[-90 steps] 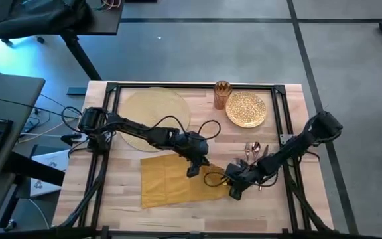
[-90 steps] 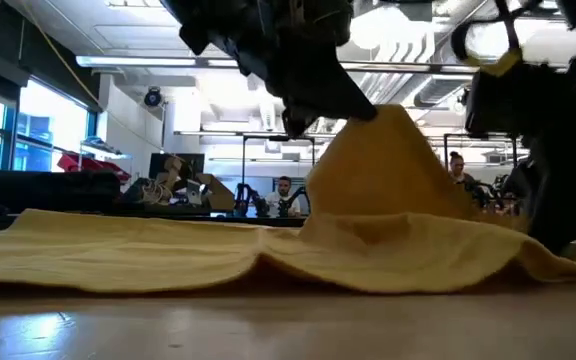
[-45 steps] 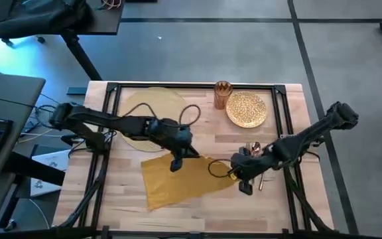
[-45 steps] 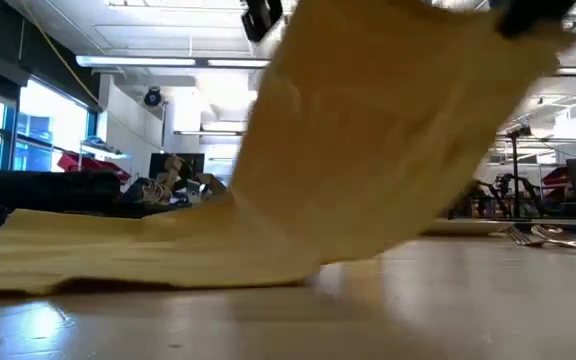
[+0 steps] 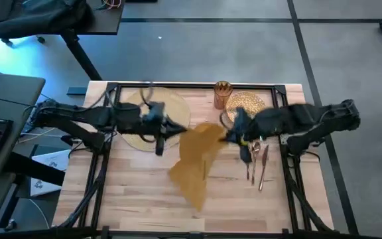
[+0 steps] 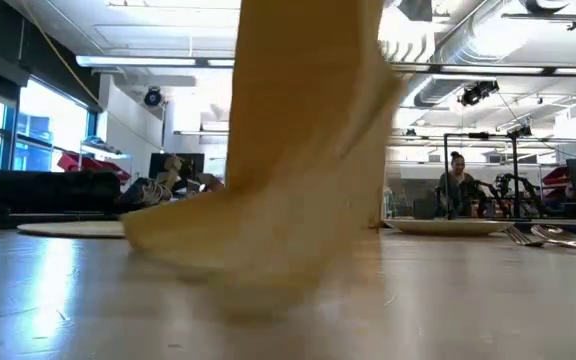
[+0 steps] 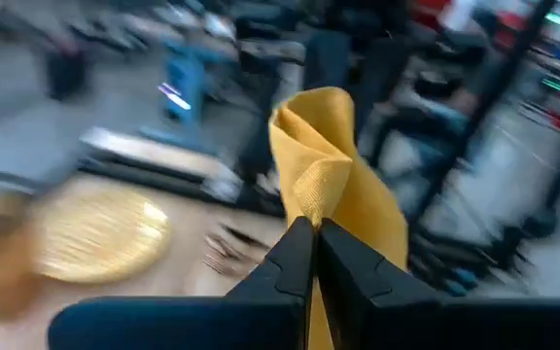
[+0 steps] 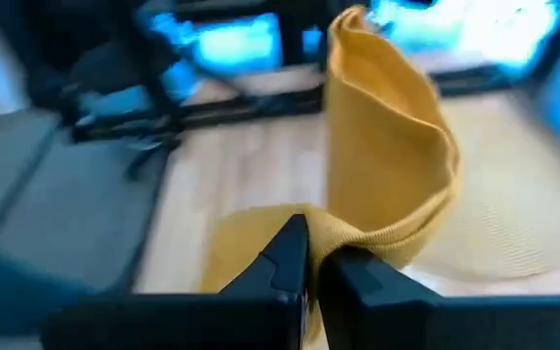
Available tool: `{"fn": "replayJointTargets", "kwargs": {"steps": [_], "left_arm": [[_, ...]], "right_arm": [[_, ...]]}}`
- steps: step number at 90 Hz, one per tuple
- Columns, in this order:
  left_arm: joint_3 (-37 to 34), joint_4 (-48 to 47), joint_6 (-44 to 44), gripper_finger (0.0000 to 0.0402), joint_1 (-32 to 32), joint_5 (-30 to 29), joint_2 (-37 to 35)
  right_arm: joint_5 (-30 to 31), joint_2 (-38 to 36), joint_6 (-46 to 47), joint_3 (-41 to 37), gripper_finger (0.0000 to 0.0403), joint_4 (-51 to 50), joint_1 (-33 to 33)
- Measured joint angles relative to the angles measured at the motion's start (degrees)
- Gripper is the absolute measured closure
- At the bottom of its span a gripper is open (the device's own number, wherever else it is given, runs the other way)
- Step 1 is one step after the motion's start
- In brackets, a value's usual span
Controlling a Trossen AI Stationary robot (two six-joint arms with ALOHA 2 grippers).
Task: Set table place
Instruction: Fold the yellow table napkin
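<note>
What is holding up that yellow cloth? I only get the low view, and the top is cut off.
Observer: Both hands. From above, the left hand and the right hand each pinch an upper edge of the napkin.
Operator: Are they really gripping it?
Observer: Yes. In each wrist view the fingers are shut on a fold of cloth.
Operator: Is anything hidden behind it?
Observer: A copper cup, standing between the woven placemat and the gold plate.

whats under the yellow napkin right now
Mostly bare wood of the table: both grippers, left and right, hold the napkin lifted, its lower end trailing on the tabletop. Whatever the hanging cloth covers cannot be seen.
</note>
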Motion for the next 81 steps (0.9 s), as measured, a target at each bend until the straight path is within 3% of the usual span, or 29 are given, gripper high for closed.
{"fn": "replayJointTargets", "kwargs": {"steps": [18,27,40,48,64,81], "left_arm": [[0.00,5.61,10.24,0.0401,5.38,-7.72,-1.78],[0.00,8.67,17.06,0.0401,9.25,-9.61,-1.74],[0.00,14.74,26.71,0.0401,14.20,-9.10,-1.76],[0.28,16.04,31.38,0.0402,15.43,-7.42,-2.15],[3.79,1.38,30.93,0.0402,14.40,-3.27,-2.18],[1.88,-20.08,19.29,0.0402,10.57,-1.04,-1.61]], "right_arm": [[-0.34,6.15,-12.91,9.75,0.0403,-4.48,-11.10],[3.74,9.86,-19.95,14.82,0.0403,-5.21,-16.19],[11.49,14.28,-30.06,23.80,0.0403,-5.53,-20.54],[11.82,15.90,-33.11,29.22,0.0403,-8.13,-21.10],[0.14,17.41,-28.72,33.21,0.0403,-22.96,-19.87],[-10.23,17.74,-18.85,20.79,0.0403,-33.22,-15.02]]}}
